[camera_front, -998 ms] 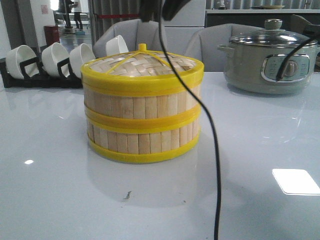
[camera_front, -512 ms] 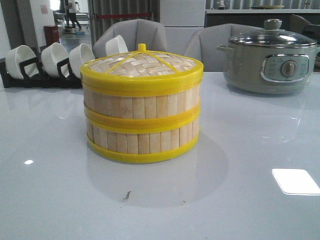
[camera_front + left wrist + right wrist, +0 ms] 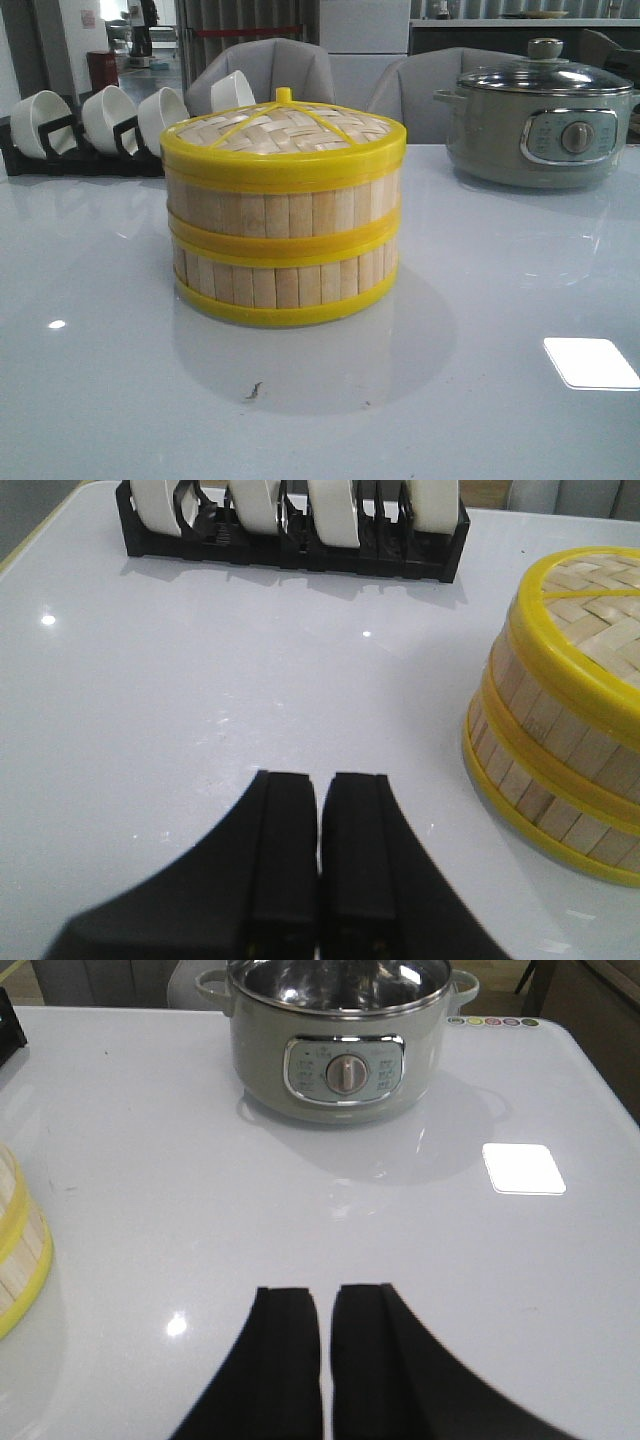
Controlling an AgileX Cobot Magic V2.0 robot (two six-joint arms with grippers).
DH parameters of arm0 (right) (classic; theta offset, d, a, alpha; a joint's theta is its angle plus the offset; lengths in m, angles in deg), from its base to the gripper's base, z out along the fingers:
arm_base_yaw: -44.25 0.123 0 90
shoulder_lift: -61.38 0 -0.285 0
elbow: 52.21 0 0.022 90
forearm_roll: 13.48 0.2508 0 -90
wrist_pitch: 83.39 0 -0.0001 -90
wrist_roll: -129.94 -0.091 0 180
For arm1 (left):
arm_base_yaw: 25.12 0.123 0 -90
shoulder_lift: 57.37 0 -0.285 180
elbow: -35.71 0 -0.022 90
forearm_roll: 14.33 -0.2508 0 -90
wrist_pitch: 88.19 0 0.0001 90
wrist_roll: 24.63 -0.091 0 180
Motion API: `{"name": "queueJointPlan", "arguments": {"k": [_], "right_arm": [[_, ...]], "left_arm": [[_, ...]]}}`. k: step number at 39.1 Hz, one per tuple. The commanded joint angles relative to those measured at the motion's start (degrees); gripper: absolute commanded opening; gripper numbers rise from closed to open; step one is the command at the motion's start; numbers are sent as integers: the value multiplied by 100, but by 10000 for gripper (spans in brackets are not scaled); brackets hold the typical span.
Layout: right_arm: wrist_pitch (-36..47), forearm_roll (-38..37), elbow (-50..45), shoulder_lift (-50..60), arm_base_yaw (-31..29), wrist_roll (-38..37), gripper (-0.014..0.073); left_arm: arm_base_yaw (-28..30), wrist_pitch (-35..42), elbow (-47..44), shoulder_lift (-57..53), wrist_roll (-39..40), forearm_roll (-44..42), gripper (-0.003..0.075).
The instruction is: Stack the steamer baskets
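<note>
Two steamer baskets (image 3: 285, 240) stand stacked on the white table, pale slats between bright yellow rims, with the woven lid (image 3: 285, 128) on top. The stack also shows in the left wrist view (image 3: 565, 710), and a sliver of its edge in the right wrist view (image 3: 18, 1250). My left gripper (image 3: 320, 780) is shut and empty over bare table, to the left of the stack and apart from it. My right gripper (image 3: 323, 1295) is partly open and empty over bare table, to the right of the stack. Neither gripper appears in the front view.
A grey-green electric pot (image 3: 540, 115) with a glass lid stands at the back right (image 3: 340, 1045). A black rack of white bowls (image 3: 100, 125) lines the back left (image 3: 290, 525). Grey chairs (image 3: 290, 70) sit beyond the table's far edge.
One second ago a dark arm part and its black cable hung in front of the stack; both have left the front view. The stack has not moved.
</note>
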Motion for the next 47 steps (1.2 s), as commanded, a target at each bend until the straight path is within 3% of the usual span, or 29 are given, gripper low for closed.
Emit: {"name": "queueJointPlan", "arguments": {"k": [1, 8, 18, 47], "right_arm": [[849, -4, -350, 462, -30, 44, 194], [1150, -4, -1198, 1246, -30, 44, 175], [1116, -4, -1270, 1692, -30, 44, 14], [1109, -4, -1270, 1692, -30, 44, 27]], "left_arm": [[8, 479, 174, -19, 33, 42, 88], [8, 479, 174, -19, 33, 42, 88], [8, 479, 174, -19, 33, 42, 88], [8, 479, 174, -19, 33, 42, 88]]}}
